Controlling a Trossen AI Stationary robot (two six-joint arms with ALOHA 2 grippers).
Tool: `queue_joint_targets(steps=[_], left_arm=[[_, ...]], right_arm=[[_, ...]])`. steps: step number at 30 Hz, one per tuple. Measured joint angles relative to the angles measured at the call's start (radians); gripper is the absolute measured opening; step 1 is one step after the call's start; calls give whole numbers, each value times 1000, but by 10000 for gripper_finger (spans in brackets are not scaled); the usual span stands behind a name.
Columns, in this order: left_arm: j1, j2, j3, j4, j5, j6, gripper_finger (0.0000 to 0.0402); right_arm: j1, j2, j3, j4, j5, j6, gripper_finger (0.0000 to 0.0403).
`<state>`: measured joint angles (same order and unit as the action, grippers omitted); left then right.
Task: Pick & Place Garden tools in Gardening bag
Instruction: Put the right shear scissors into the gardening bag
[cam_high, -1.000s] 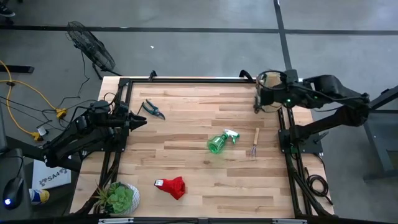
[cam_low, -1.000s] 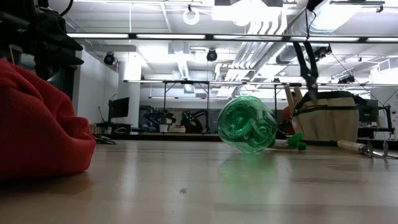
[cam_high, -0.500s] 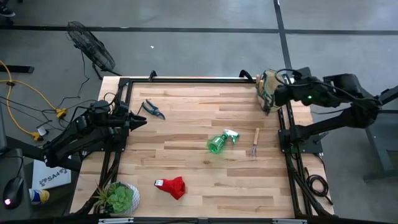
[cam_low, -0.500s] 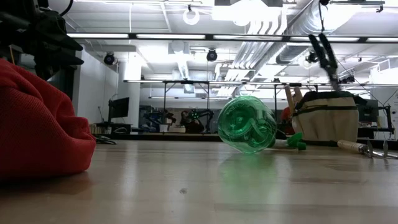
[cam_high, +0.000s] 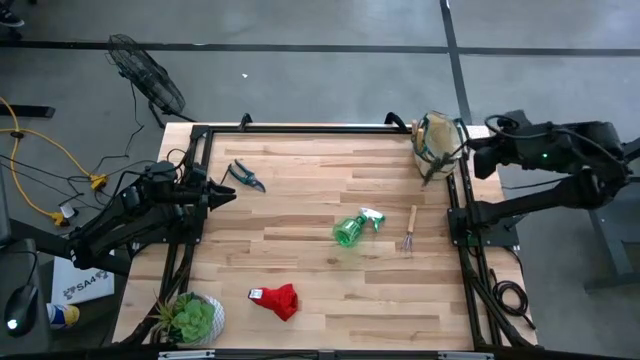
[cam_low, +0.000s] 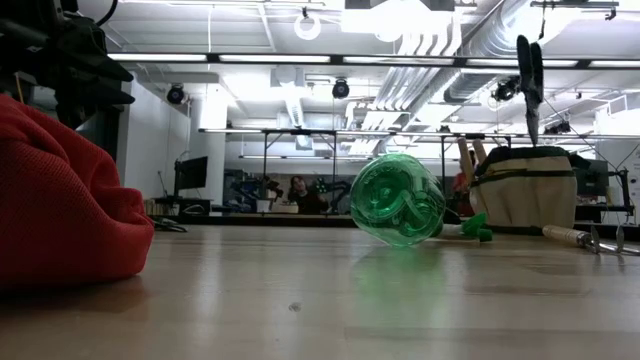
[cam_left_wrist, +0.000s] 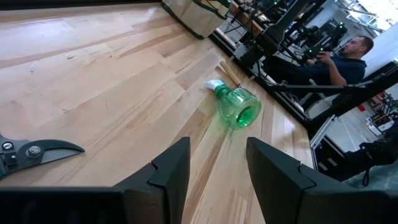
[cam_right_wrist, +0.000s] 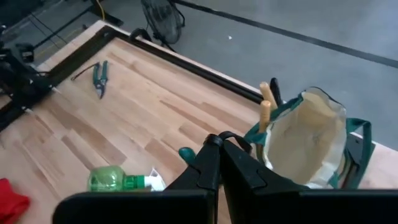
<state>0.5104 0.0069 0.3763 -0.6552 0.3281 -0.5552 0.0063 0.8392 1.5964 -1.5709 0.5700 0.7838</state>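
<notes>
- Below my clenched right gripper (cam_right_wrist: 222, 163), holding a garden tool, stands the gardening bag (cam_right_wrist: 311, 146), two wooden handles poking from it.
- Ahead of my released left gripper (cam_left_wrist: 217, 163) lies the spray bottle (cam_left_wrist: 237, 109).
- Beside my left fingers (cam_left_wrist: 171, 165) lie the pruning shears (cam_left_wrist: 28, 151).
- Farther off lies the fork (cam_high: 411, 231).

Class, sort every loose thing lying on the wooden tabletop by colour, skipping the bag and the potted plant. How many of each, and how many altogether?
Green: 1, the spray bottle
Red: 1, the glove
Dark-handled: 1, the pruning shears
Wood-handled: 1, the small fork
Total: 4
</notes>
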Motion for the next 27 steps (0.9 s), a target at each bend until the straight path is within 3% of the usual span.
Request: queue_joint_targets(steps=[12, 27], left_arm=[[0, 0, 0, 0, 0, 0, 154], [0, 0, 0, 0, 0, 0, 154]], right_arm=[[-90, -131, -208, -2, 78, 7, 3], [-133, -132, -215, 7, 249, -22, 3]])
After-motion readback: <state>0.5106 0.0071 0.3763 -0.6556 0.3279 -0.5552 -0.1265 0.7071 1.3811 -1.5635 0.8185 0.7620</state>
